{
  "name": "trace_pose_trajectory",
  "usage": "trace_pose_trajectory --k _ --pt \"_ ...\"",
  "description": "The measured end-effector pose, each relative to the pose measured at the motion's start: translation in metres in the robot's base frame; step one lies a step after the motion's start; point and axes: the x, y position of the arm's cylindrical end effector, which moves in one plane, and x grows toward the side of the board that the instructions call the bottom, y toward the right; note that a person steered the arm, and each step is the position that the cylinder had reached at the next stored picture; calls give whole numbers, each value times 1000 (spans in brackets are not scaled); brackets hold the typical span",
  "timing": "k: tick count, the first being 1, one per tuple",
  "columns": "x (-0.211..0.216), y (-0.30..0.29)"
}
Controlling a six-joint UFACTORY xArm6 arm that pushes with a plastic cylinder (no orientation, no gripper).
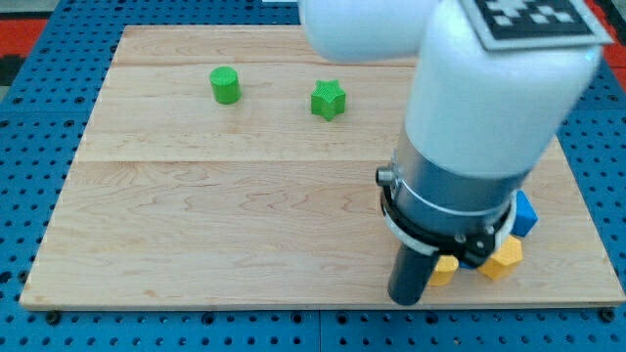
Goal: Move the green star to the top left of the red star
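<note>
Now: green star [329, 100] flat, no long axis | my tip [406, 299] well apart | hand: none shows

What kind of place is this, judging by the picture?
Probably a robotics lab bench. A wooden board rests on a blue perforated base. Small blocks lie on the board, such as a green star and a green cylinder. A white arm with a printed marker lowers my tip near yellow blocks.

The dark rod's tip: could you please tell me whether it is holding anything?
Nothing is held; my tip only pushes, and sits beside a yellow block.
</note>
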Motion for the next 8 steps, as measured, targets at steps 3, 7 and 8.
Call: trace_pose_trajectory --k 3,7,8 --pt "-99 -134" --pt "-274 -6" --pt "-202 34"
